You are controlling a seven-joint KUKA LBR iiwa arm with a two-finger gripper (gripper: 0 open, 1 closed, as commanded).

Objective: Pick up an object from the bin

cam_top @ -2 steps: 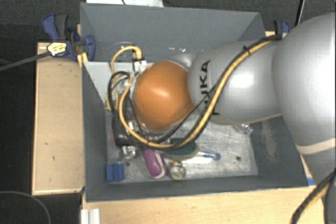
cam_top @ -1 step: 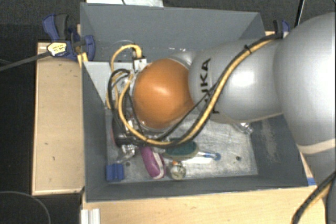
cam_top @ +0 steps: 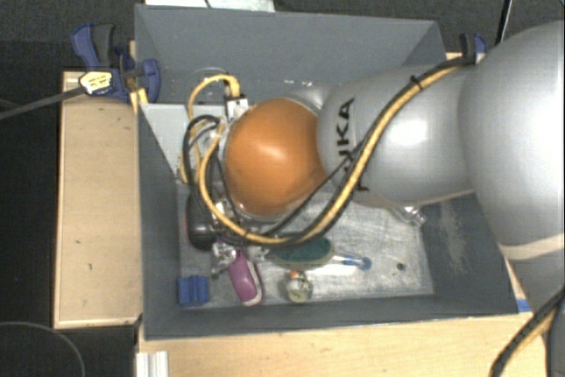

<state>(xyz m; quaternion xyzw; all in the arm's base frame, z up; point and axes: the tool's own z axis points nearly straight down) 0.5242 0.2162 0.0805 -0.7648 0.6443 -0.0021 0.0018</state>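
My gripper (cam_top: 199, 227) reaches down under the orange wrist cover at the bin's front left, and only a dark part of its body shows. Just below it lies a purple oblong thing (cam_top: 244, 279). A small blue block (cam_top: 192, 290) sits to the left of that, in the front left corner. A small round pale thing (cam_top: 298, 287) lies to the right of the purple one. A dark green brush head with a clear handle and blue tip (cam_top: 311, 253) lies beside the arm, near the front.
The big silver arm and its orange cover hang over most of the bin floor, hiding what lies beneath. Yellow and black cables loop round the cover. A strip of bare floor shows at the front right.
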